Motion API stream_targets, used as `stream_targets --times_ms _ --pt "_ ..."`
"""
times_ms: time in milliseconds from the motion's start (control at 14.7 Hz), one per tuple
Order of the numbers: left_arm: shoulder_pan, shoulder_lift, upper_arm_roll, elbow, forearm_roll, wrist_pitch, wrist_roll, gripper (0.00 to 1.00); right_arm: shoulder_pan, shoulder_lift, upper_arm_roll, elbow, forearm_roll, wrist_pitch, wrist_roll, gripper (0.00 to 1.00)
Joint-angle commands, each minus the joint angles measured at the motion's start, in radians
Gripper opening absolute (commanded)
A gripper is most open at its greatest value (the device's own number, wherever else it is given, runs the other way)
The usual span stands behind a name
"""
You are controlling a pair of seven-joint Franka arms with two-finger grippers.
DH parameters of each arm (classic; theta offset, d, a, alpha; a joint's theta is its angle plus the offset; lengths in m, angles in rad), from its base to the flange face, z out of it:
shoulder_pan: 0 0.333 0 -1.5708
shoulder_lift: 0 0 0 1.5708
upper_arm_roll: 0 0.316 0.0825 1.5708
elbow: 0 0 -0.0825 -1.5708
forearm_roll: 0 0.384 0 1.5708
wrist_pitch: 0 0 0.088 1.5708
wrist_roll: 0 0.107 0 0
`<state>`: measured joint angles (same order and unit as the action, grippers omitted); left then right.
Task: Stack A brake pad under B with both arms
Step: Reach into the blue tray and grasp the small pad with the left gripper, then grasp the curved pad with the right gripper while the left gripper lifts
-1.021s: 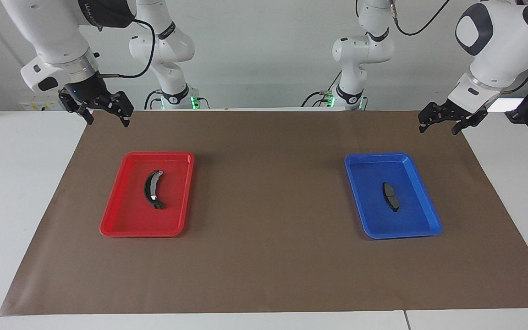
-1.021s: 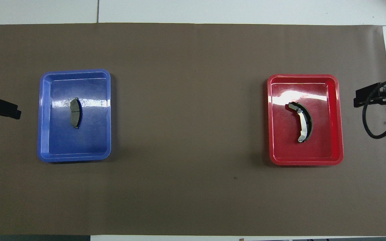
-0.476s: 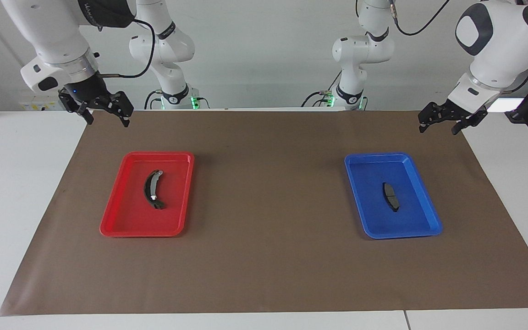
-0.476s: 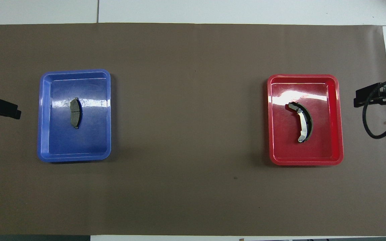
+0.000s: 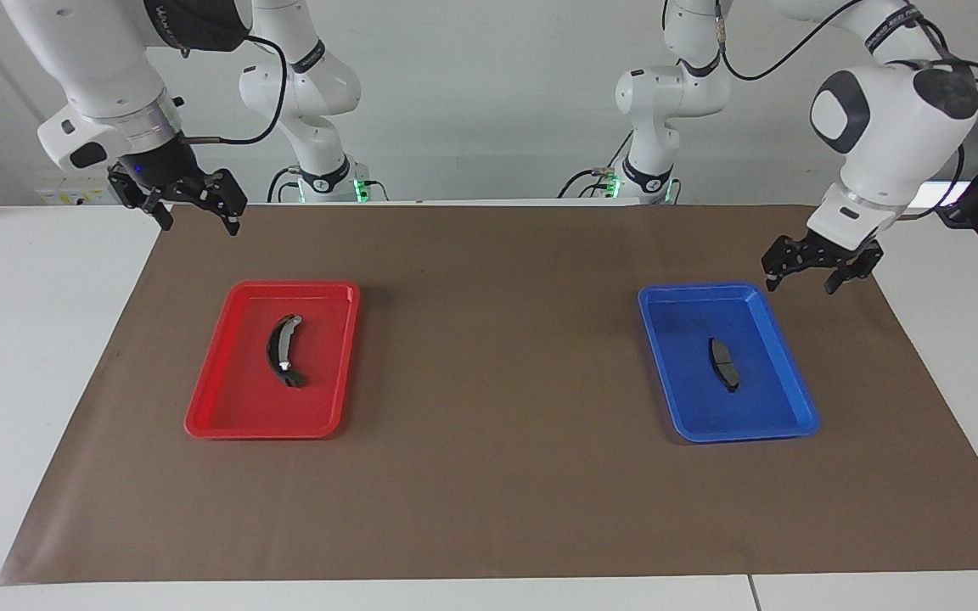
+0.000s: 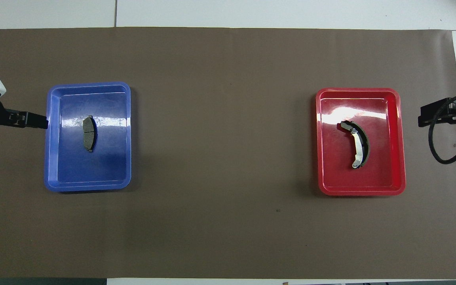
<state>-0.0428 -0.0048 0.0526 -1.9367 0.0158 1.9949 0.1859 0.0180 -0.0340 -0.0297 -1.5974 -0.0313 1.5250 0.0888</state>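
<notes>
The brake pad A, short and dark grey, lies flat in the blue tray; it also shows in the overhead view. B, the long curved black piece with a shiny spot, lies in the red tray and shows in the overhead view. My left gripper is open and empty, over the mat just beside the blue tray's rim. My right gripper is open and empty, raised over the mat's end, apart from the red tray; the right arm waits.
A brown mat covers the table between the two trays, which stand apart at either end. White table shows around the mat. A black cable hangs by the right gripper.
My left gripper has come down and moved in to the blue tray's rim. The right gripper and both brake pieces have not moved.
</notes>
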Motion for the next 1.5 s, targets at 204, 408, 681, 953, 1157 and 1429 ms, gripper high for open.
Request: stream_targets --times_ms 204,408,681,953,1157,1429 --pt "-0.014 0.149 -0.008 -0.145 0.012 0.322 -0.013 0.98 -0.012 -0.026 0.005 -0.062 0.017 0.055 0.009 1.0" --pt "-0.045 0.166 -0.008 -0.229 0.012 0.451 -0.072 0.98 0.0 -0.066 0.008 -0.207 0.019 0.215 0.006 1.0" --pt "-0.066 0.189 -0.008 -0.268 0.012 0.466 -0.086 0.97 0.002 -0.032 0.008 -0.408 0.06 0.445 -0.067 1.0" --pt "-0.062 0.186 -0.008 -0.284 0.012 0.469 -0.097 0.55 0.003 -0.003 0.01 -0.646 0.062 0.787 -0.113 1.0" --pt "-0.06 0.18 -0.007 -0.303 0.012 0.464 -0.106 0.23 0.002 0.058 0.01 -0.694 0.062 0.877 -0.173 1.0" --pt "-0.064 0.141 -0.008 -0.242 0.012 0.382 -0.106 0.01 -0.01 0.123 0.008 -0.736 0.062 0.998 -0.224 1.0"
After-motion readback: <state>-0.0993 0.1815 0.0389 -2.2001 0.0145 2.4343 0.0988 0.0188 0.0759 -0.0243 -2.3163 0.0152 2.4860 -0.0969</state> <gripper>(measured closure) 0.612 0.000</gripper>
